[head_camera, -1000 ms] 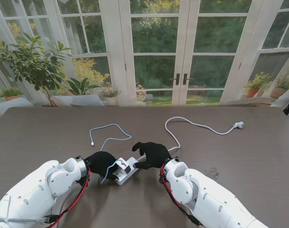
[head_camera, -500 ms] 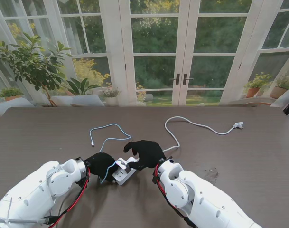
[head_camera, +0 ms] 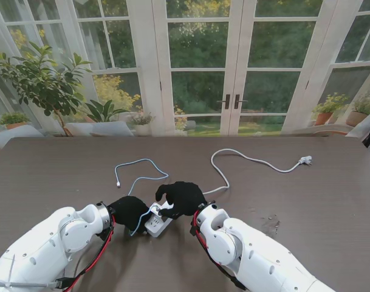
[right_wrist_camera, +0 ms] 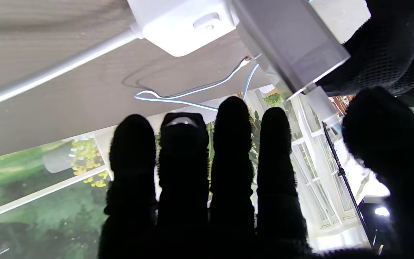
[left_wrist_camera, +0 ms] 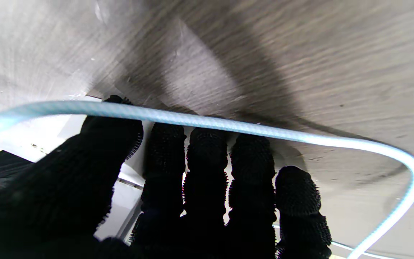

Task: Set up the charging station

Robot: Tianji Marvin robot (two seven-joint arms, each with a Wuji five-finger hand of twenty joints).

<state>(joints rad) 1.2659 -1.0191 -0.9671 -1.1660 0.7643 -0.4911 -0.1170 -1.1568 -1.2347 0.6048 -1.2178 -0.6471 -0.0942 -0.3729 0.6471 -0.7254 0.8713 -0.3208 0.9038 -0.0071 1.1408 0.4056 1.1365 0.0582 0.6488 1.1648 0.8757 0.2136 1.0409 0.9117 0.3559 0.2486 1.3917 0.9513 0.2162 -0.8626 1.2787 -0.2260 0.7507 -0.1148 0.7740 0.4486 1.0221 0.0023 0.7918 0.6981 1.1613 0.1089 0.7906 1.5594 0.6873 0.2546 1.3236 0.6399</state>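
we see a white power strip [head_camera: 158,223] lying on the dark wood-grain table [head_camera: 330,201], near the front edge and a little left of centre, between our two black-gloved hands. its white cord [head_camera: 245,159] runs from the far right end of the strip, loops toward the far side and ends in a white plug [head_camera: 305,160] lying well apart on the right.

our left hand [head_camera: 130,210] sits against the left side of the strip. in the left wrist view its fingers [left_wrist_camera: 207,162] are curled close together over a white body and a light blue charging cable [left_wrist_camera: 228,124] crosses in front of them; we cannot tell from these views whether the hand actually grips the cable or the strip. in the stand view that cable [head_camera: 139,177] leaves the left hand, loops across the table on the far side and ends in a small connector [head_camera: 118,183] lying loose on the left.

our right hand [head_camera: 180,198] is over the far right end of the strip, palm down. in the right wrist view its four fingers [right_wrist_camera: 232,151] are straight and side by side with the thumb [right_wrist_camera: 390,144] set apart, holding nothing; the strip's end with its switch [right_wrist_camera: 205,21] and a white charger block [right_wrist_camera: 289,39] lie just beyond the fingertips.

glass doors [head_camera: 233,67] and a potted plant [head_camera: 42,79] stand beyond the far edge.
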